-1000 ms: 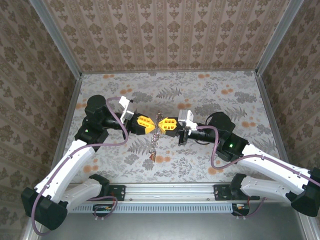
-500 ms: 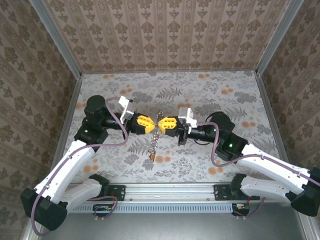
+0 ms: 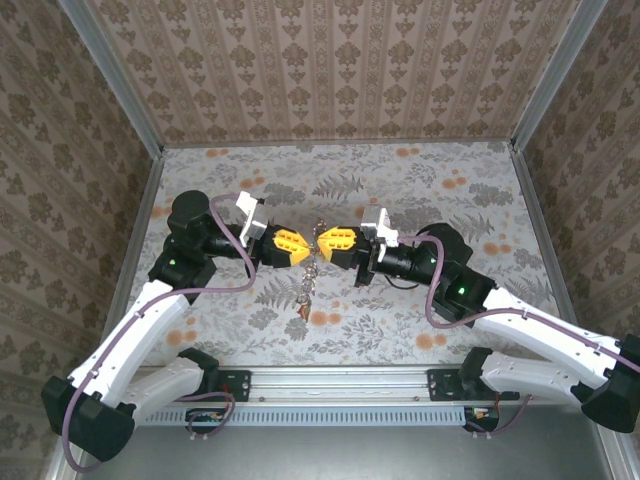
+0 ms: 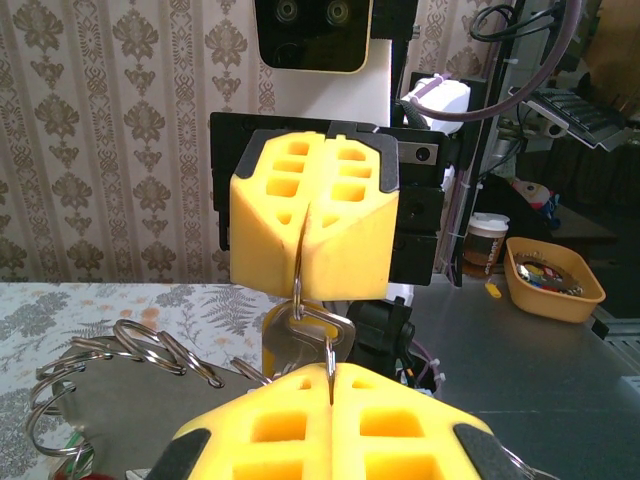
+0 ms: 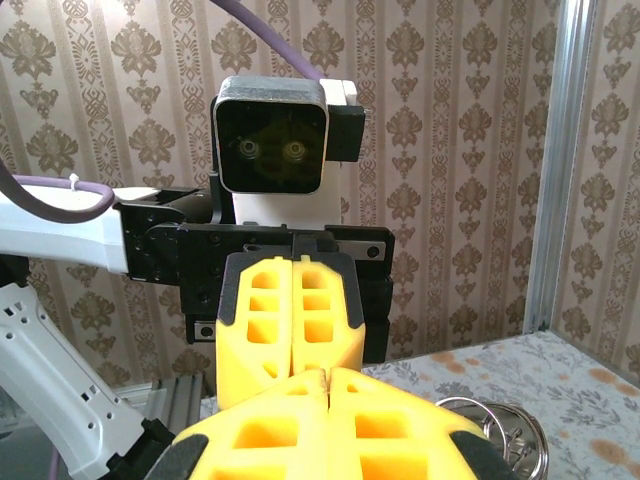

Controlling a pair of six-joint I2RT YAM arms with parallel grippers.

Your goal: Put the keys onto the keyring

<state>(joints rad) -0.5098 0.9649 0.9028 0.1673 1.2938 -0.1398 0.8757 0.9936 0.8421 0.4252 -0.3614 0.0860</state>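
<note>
Here, left hand (image 3: 304,247) and right hand (image 3: 323,244) meet tip to tip above the worktop (image 3: 480,200).
Both pinch shut on the thin wire of one keyring (image 4: 190,358); one silver key (image 4: 300,338) sits between them, while a bunch of keys (image 3: 305,293) dangles below, too small to count.

**Soft Bright Light, Mostly Sharp Pictures**

The light was bright and even, and it seemed to come from above. In the top view the arms threw only pale, soft shadows on the surface (image 3: 420,190), and the corner posts (image 3: 120,85) leaned outward near the edges. In the left wrist view the left pincer (image 4: 330,400) sat close to the lens and looked a little soft, while the thin keyring (image 4: 298,270) wire looked sharp. The metal rings (image 4: 130,350) had small white glints. The room (image 4: 560,150) behind was darker. In the right wrist view the right pincer (image 5: 328,420) looked fuzzy, and the wall pattern (image 5: 450,150) was clear.
</note>
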